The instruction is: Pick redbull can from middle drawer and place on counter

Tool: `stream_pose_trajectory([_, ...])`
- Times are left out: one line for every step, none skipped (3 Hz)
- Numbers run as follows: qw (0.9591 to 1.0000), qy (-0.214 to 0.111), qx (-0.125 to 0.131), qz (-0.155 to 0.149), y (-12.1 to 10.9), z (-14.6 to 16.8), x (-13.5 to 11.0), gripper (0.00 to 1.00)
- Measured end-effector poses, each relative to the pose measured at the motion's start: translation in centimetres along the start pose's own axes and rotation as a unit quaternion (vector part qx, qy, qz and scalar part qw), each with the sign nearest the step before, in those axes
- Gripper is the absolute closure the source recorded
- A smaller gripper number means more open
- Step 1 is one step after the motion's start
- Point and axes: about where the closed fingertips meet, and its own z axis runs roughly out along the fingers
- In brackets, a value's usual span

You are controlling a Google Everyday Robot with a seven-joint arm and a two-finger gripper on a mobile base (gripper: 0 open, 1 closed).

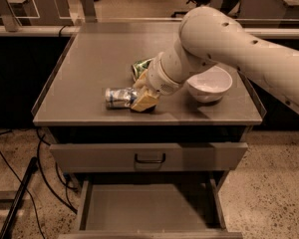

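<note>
Where it lies on its side on counter (89, 59), redbull can (118, 97): slim silver cylinder, blue patches, shiny round end facing left. Gripper (142, 99) clamped on its right end, tan pads. Counter flat matte grey metal, raised side edges. Middle drawer (144, 213) pulled open below, shallow.

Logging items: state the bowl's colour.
White bowl, best in camera view; gripper at the silver can on the counter.

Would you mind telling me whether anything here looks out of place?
The redbull can lies on its side near the front edge of the counter, with the gripper at its end nearer the white bowl. The green can behind it looks tipped too. The middle drawer stands open.
</note>
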Motion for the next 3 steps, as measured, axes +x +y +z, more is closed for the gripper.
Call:
stream_pose_trajectory([1.0000,0.002,-0.003,0.000,-0.05,0.24,0.00,0.84])
stream_pose_trajectory([1.0000,0.002,-0.003,0.000,-0.11,0.07,-0.12,0.62])
stream_pose_trajectory([0.9998,0.011,-0.010,0.015,-0.09,0.01,0.03,0.37])
